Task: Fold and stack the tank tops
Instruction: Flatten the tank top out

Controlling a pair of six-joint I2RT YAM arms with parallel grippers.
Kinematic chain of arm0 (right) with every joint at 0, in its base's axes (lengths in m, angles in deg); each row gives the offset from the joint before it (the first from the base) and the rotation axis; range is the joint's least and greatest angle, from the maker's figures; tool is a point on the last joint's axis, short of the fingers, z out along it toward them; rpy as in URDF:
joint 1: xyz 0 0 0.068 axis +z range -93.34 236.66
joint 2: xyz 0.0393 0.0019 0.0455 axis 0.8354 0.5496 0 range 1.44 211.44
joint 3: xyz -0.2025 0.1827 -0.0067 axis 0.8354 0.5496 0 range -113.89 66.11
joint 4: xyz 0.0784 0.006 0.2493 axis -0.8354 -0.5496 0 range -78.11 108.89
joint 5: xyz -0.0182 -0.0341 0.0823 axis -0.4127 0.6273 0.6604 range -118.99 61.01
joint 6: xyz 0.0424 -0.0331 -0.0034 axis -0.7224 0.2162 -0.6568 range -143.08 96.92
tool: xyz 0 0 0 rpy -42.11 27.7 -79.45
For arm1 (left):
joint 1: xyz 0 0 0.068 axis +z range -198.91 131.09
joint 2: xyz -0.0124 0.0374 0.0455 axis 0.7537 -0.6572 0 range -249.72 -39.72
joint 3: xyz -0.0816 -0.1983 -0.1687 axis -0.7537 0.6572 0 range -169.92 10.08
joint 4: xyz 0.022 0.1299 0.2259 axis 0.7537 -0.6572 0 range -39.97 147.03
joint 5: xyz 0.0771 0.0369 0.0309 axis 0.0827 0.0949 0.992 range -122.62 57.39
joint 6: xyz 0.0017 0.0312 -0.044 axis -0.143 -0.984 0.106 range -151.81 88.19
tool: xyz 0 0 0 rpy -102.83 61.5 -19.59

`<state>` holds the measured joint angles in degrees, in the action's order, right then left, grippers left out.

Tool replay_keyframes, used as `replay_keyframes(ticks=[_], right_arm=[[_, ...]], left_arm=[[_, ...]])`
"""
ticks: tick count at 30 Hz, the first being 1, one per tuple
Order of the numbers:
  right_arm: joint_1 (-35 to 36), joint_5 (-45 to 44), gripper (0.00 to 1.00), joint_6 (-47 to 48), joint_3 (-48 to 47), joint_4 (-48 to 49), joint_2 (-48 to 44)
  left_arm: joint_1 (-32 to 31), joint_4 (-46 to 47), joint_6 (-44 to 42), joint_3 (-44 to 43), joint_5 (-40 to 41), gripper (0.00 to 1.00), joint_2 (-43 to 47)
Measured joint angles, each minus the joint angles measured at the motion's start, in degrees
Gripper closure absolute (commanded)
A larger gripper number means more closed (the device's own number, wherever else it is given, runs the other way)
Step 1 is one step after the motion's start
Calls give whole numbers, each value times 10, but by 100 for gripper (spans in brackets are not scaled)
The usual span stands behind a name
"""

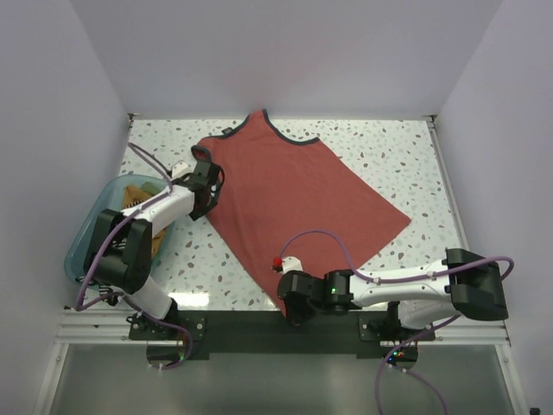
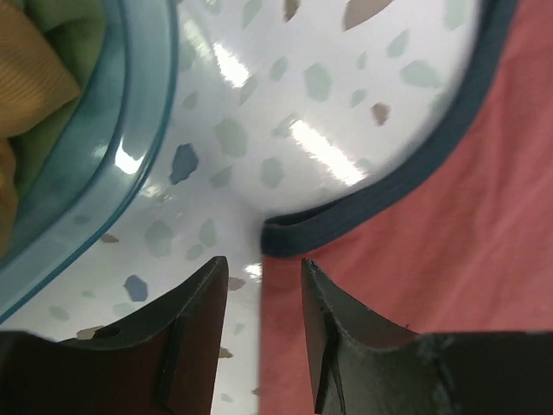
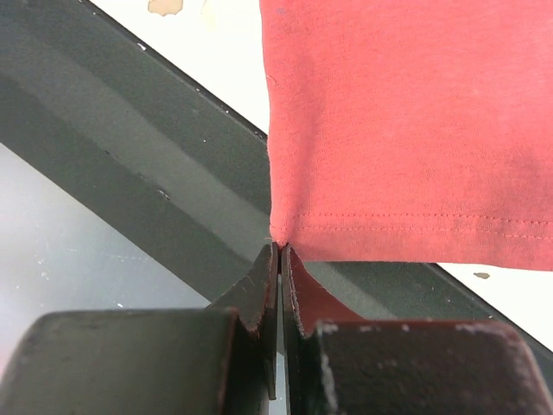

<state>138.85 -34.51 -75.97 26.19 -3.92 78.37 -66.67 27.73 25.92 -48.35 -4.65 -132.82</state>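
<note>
Seemingly mustard tops (image 2: 34, 78) sit in the bin (image 2: 130, 138) — left jaws spread, right jaws pinching red top (image 1: 294, 199).

Terrazzo table (image 1: 389, 156): tank top (image 1: 294, 190), bin (image 1: 91, 229)

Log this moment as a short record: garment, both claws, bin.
garment: red tank top, navy trim, spread flat on the table
left claw: open, over a navy-trimmed corner of the top
right claw: shut, pinching the hem corner at the near table edge
bin: teal, left of the top, mustard cloth inside
</note>
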Motion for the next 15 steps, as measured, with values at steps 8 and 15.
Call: replay_keyframes(ticks=[8,15], right_arm=[[0,-8,100,0,0,-3,-3],[0,-9,100,0,0,-3,-3]], left_arm=[[0,32,-5,80,-14,52,4],[1,89,-15,93,-24,51,10]])
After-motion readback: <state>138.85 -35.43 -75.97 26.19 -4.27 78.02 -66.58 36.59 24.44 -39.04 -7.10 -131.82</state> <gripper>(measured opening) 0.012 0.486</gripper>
